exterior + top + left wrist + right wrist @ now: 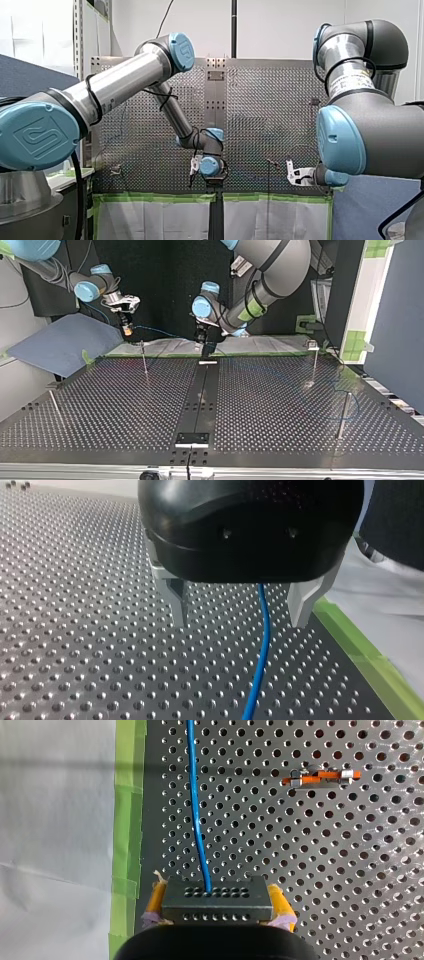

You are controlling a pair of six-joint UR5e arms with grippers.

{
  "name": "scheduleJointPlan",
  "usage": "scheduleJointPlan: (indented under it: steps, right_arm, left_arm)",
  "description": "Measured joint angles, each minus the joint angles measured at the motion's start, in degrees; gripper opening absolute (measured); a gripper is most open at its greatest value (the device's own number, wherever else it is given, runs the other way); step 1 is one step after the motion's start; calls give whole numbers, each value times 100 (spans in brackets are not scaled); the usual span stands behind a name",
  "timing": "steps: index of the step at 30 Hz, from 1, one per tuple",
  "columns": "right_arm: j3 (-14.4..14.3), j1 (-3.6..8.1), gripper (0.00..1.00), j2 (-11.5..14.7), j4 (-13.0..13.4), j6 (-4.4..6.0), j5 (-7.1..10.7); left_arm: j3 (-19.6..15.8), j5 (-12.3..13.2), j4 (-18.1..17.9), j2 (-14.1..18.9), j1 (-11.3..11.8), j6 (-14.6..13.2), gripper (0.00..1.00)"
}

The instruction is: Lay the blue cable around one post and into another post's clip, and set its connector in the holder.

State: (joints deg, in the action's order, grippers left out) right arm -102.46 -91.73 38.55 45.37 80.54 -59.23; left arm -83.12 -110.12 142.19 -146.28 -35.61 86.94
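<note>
1. Right wrist view: your right gripper (217,909) pinches the dark connector (217,897) between its yellow pads (156,902). The blue cable (196,805) leaves the connector's face and runs ahead, just inside the green tape (127,820) along the table's edge.
2. Left wrist view: your left gripper (241,622) hangs over the table (75,630) with its metal fingers (302,602) spread. The cable passes between them, touching neither.
3. Right wrist view, farther ahead: a clip post (320,776) with an orange clip stands beside the cable, apart from it.
4. Top view: the cable spans from one gripper to the other along the taped edge. A slim post (144,357), possibly the same one, stands just inside that edge between them. A black fixture (191,439) on the centre strip at the opposite edge is probably the holder.
5. Step in hand, as judged: routing has not begun, and the cable lies around no post.
   - Close the left fingers only lightly, so that the cable can slide as you lead it.
   - Keep the right grip firm and the connector level.
   - Allow slack between the arms before bending around a post.
   - Bring the cable low enough to seat in the clip without dragging.
</note>
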Motion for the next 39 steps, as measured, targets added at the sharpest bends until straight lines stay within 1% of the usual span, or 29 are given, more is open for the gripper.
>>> scheduleJointPlan:
  steps: [1,2,3,5,9,12,15,17,18,19,21,22,23,24,26,27,29,30,31,33,34,39]
  right_arm:
    - [1,1,0,0,0,0,0]
    - [1,1,0,0,0,-1,-1]
    - [1,0,0,0,2,-1,-3]
    - [2,0,0,0,5,1,-15]
    - [1,7,0,0,12,1,-100]
    - [1,12,0,0,9,-6,-124]
    - [1,13,0,0,6,-8,-131]
    - [1,12,0,0,5,-9,-132]
    - [0,12,0,0,4,-10,-133]
    - [0,12,0,0,3,-10,-133]
    - [1,12,0,0,1,-10,-133]
    - [1,13,0,0,0,-10,-134]
    - [1,13,0,0,0,-10,-134]
    - [0,13,0,-1,0,-10,-133]
    - [1,13,0,-1,-1,-10,-133]
    - [1,13,0,-1,-1,-10,-134]
    - [1,16,0,-1,-1,-10,-133]
    - [1,16,0,-1,-1,-10,-133]
    - [1,15,0,-1,-1,-12,-133]
    - [1,14,0,-1,-1,-15,-134]
    - [1,14,0,-1,-1,-16,-134]
    - [2,17,0,-1,1,-16,-134]
  left_arm:
    - [0,40,-3,0,-2,2,99]
    - [0,61,-5,0,-3,3,94]
    - [0,77,-7,0,-4,4,94]
    - [0,119,-8,0,-7,7,88]
    - [0,244,-6,0,-7,25,88]
    - [0,341,-6,0,1,64,88]
    - [0,383,-8,0,2,99,88]
    - [0,393,-11,0,-3,110,80]
    - [0,395,-12,0,-5,111,80]
    - [0,397,-13,0,-7,111,77]
    - [0,400,-14,3,-7,112,77]
    - [0,404,-14,3,-8,112,68]
    - [0,410,-14,2,-10,112,65]
    - [0,422,-14,2,-13,112,65]
    - [0,476,-14,1,-17,112,54]
    - [0,503,-14,1,-19,112,54]
    - [0,553,-14,1,-24,112,47]
    - [0,569,-14,0,-25,112,47]
    - [0,585,-14,0,-25,112,44]
    - [0,599,-14,0,-27,112,44]
    - [0,607,-14,1,-30,112,40]
    - [0,658,-9,0,-34,112,40]
